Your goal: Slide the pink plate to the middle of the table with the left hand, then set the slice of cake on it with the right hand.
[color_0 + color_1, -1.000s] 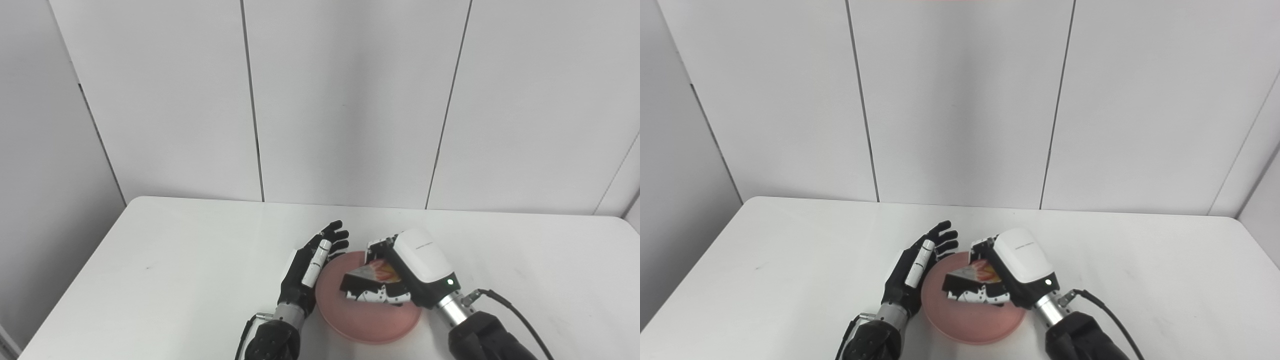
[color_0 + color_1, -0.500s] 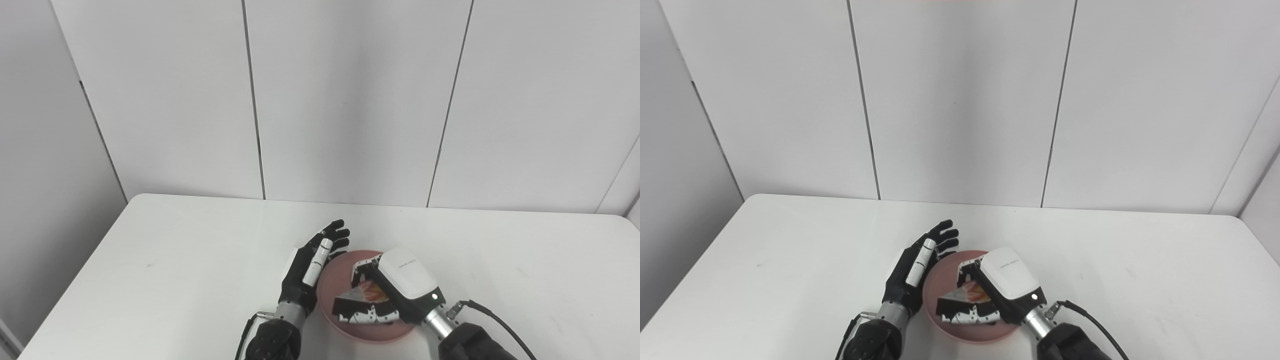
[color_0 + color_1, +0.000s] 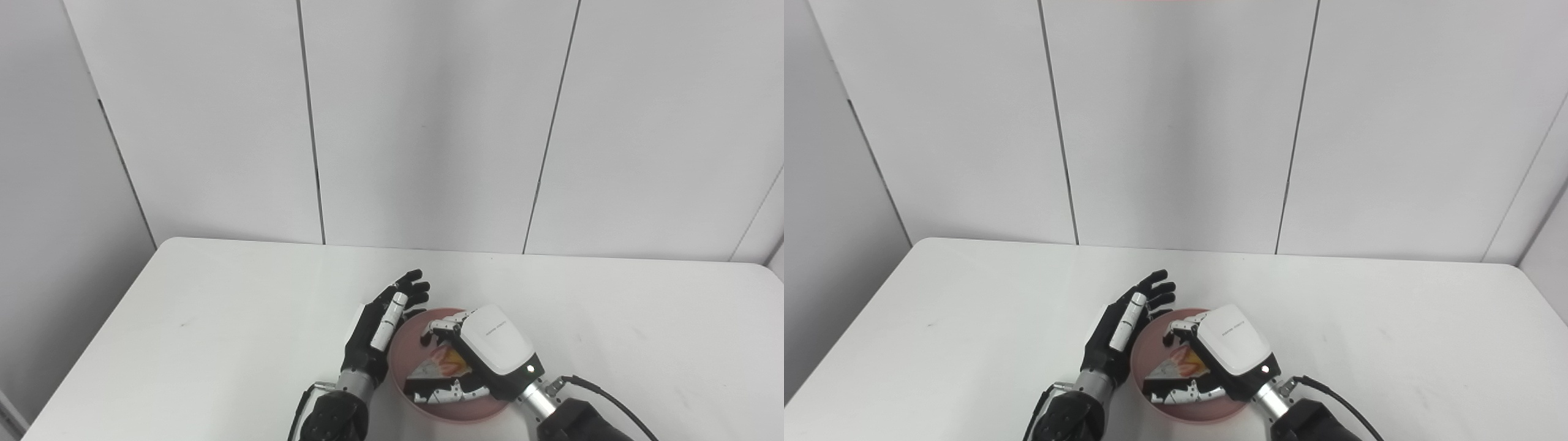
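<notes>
The pink plate [image 3: 402, 355] lies on the white table [image 3: 214, 318] near its front edge, about mid-width. A wedge of cake [image 3: 442, 365] with an orange and red top rests on the plate. My right hand [image 3: 484, 358] hovers low over it. Its fingers [image 3: 442, 323] are spread above the slice and its thumb [image 3: 450, 393] lies below, so the hand looks open around the cake. My left hand [image 3: 380, 331] stands open on its edge against the plate's left rim, fingers pointing away from me.
The table's back edge meets a white panelled wall [image 3: 429, 122]. A black cable [image 3: 606, 398] runs from my right wrist toward the front right. Bare tabletop stretches to both sides of the plate.
My right hand came down and toward me with the cake, onto the plate, then spread its fingers off the slice. The left hand has stayed put.
</notes>
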You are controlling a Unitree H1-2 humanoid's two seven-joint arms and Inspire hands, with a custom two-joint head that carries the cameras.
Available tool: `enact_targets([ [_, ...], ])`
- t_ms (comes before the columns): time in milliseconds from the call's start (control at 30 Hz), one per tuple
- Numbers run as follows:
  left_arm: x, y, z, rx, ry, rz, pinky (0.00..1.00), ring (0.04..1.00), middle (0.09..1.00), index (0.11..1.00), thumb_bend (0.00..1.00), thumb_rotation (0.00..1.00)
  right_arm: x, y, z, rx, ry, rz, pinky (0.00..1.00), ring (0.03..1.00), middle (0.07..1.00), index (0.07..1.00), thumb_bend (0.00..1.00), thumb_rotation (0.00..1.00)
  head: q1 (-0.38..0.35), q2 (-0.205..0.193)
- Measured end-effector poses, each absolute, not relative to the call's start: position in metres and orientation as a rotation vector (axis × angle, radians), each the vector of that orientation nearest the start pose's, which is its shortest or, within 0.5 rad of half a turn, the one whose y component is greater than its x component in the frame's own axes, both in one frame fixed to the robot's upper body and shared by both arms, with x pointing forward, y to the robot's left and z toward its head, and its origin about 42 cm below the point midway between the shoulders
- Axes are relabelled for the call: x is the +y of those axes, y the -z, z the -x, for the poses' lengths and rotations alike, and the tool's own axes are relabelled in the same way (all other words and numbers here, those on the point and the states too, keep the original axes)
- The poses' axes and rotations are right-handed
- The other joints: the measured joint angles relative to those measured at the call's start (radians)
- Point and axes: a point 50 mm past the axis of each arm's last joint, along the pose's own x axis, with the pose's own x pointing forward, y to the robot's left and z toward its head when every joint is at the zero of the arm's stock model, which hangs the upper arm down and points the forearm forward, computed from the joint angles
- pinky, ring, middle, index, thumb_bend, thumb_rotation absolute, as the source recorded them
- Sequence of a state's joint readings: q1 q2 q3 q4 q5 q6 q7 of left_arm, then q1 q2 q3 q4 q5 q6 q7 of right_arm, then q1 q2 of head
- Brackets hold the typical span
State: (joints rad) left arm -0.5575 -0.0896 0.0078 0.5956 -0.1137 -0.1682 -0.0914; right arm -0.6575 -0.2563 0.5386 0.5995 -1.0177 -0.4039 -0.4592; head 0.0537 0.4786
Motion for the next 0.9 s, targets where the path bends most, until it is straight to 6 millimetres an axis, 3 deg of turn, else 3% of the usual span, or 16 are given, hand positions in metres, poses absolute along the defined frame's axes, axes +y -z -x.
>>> enact_targets([
  [133, 0.116, -0.141, -0.441, -0.102, 0.256, 0.162, 0.76, 0.814, 0.82, 0.824, 0.66, 0.82, -0.143, -0.167, -0.444, -0.854, -0.38, 1.274, 0.56, 0.633, 0.675, 0.686, 0.79, 1.0, -0.005, 0.002],
  [267, 0.116, -0.142, -0.44, -0.102, 0.257, 0.162, 0.79, 0.828, 0.816, 0.811, 0.67, 0.82, -0.145, -0.172, -0.443, -0.863, -0.366, 1.254, 0.57, 0.642, 0.702, 0.703, 0.83, 1.0, -0.008, 0.003],
  [433, 0.118, -0.142, -0.439, -0.102, 0.255, 0.158, 0.79, 0.827, 0.811, 0.795, 0.68, 0.83, -0.148, -0.194, -0.439, -0.909, -0.306, 1.182, 0.55, 0.653, 0.719, 0.698, 0.84, 1.0, -0.015, 0.006],
  [600, 0.121, -0.141, -0.437, -0.101, 0.249, 0.157, 0.79, 0.83, 0.817, 0.803, 0.68, 0.82, -0.169, -0.208, -0.431, -0.861, -0.176, 0.986, 0.56, 0.673, 0.727, 0.71, 0.83, 1.0, -0.021, 0.005],
  [767, 0.125, -0.14, -0.438, -0.101, 0.234, 0.16, 0.81, 0.836, 0.826, 0.803, 0.69, 0.81, -0.203, -0.201, -0.429, -0.74, -0.048, 0.778, 0.59, 0.698, 0.743, 0.734, 0.78, 1.0, -0.032, 0.002],
  [900, 0.127, -0.139, -0.44, -0.103, 0.203, 0.162, 0.87, 0.869, 0.869, 0.854, 0.7, 0.81, -0.21, -0.179, -0.432, -0.579, -0.039, 0.575, 0.63, 0.725, 0.789, 0.778, 0.73, 1.0, -0.037, 0.002],
])
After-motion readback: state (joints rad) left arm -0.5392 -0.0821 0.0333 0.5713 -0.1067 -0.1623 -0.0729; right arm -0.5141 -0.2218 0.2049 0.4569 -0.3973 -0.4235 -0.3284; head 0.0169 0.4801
